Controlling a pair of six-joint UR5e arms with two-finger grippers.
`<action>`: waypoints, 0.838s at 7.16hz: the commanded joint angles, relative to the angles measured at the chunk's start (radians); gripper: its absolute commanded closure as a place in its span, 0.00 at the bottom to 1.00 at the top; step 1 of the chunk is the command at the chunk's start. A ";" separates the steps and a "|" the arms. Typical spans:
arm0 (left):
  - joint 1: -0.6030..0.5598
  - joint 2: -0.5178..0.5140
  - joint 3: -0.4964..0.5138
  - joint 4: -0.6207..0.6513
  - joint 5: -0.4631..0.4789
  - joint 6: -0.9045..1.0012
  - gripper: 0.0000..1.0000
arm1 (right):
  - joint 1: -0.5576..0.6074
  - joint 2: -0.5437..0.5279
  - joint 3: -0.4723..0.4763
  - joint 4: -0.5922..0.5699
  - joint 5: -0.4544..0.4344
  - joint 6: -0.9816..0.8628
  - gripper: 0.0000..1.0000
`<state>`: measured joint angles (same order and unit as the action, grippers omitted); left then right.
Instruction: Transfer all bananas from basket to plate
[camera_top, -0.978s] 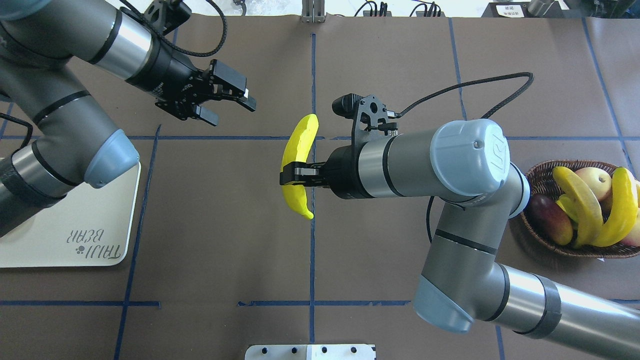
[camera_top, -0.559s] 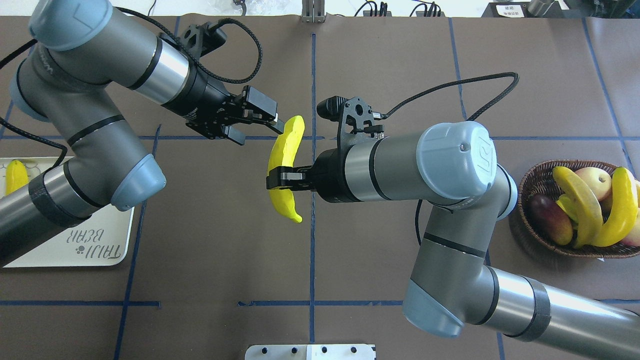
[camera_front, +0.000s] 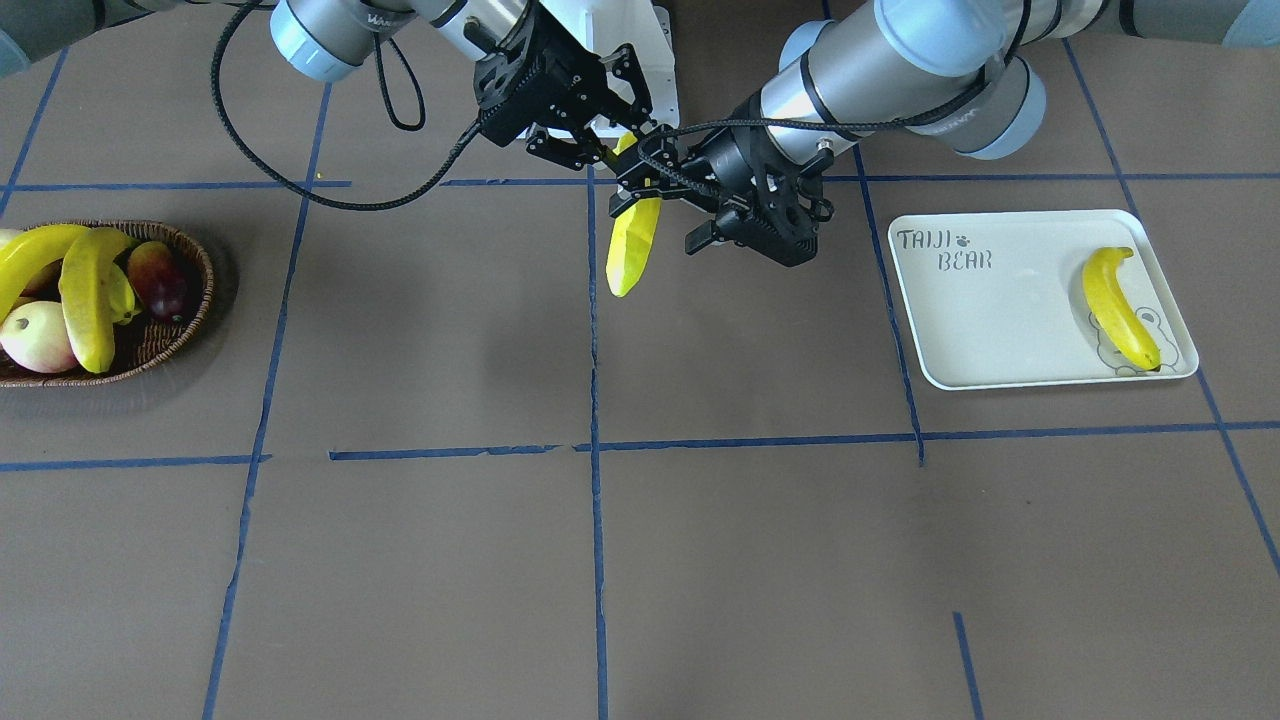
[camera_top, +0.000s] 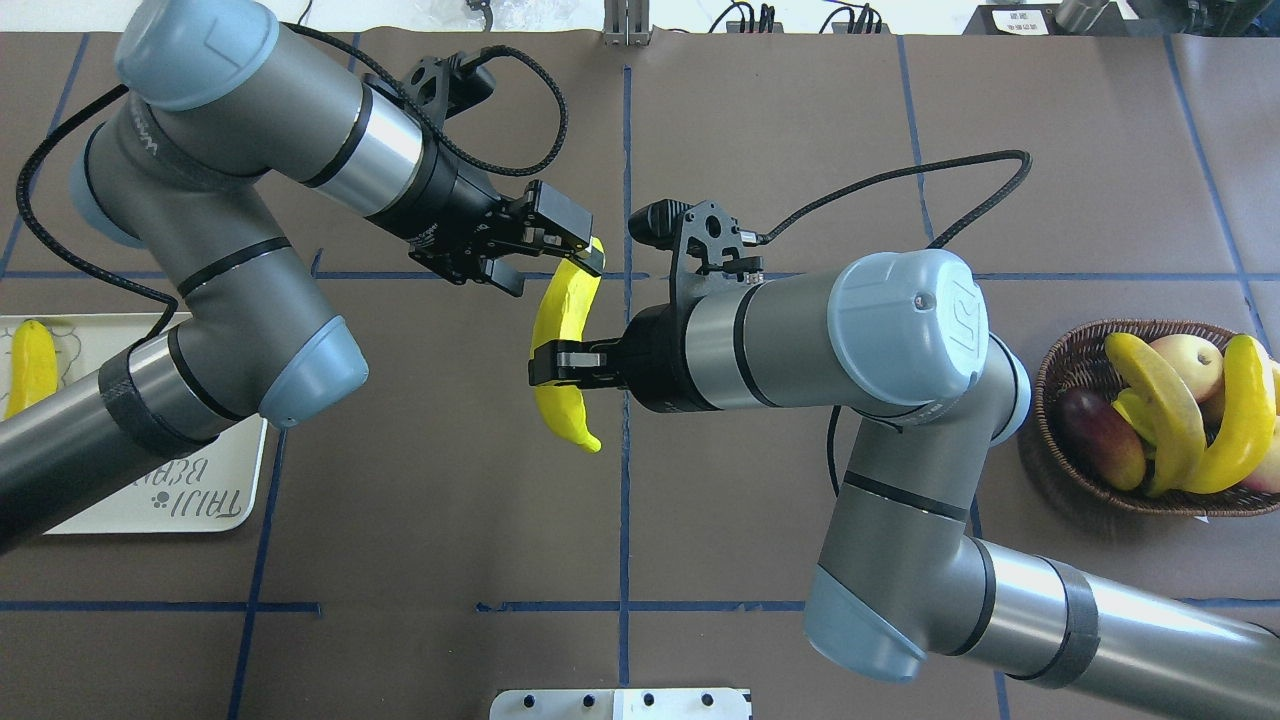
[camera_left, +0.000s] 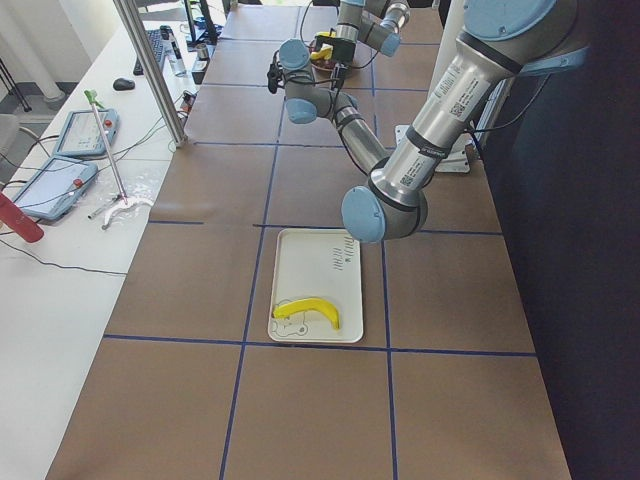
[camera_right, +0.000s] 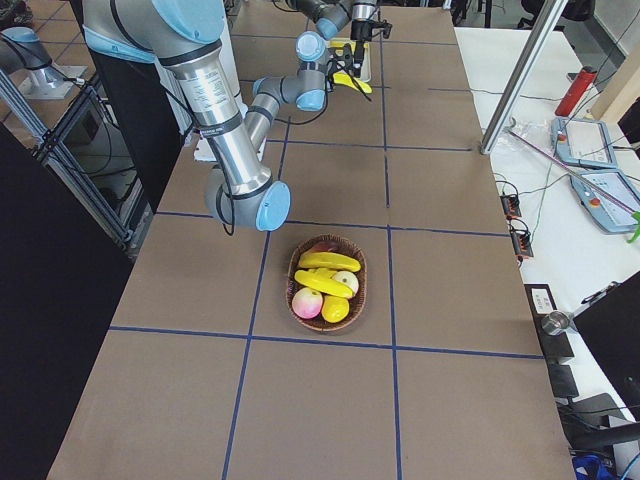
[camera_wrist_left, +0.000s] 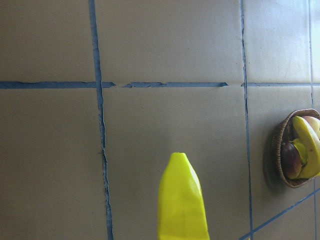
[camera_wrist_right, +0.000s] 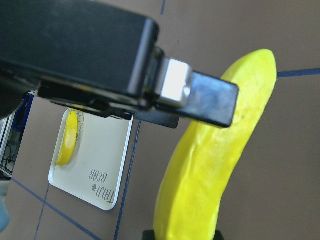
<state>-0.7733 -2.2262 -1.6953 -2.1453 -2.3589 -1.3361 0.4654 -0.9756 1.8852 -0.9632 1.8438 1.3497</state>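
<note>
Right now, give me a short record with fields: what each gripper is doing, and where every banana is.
Right gripper: shut on the held banana near its middle, in the air over mid-table
Left gripper: open, fingers at that banana's far end; contact unclear
Plate: one banana lying on it
Basket: two bananas visible, among other fruit
Not yet on the plate: the held banana and the two in the basket
</note>
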 joint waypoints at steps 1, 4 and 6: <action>0.023 -0.003 0.006 0.002 0.003 0.001 0.15 | -0.001 0.000 0.000 0.000 -0.002 0.000 0.97; 0.051 -0.003 0.006 0.001 0.024 0.000 0.46 | -0.001 0.000 0.000 0.000 -0.002 0.000 0.97; 0.049 0.007 0.003 -0.005 0.024 0.000 0.63 | -0.001 0.000 0.000 0.001 -0.003 0.000 0.97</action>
<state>-0.7241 -2.2259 -1.6903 -2.1458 -2.3357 -1.3361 0.4655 -0.9756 1.8853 -0.9623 1.8419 1.3499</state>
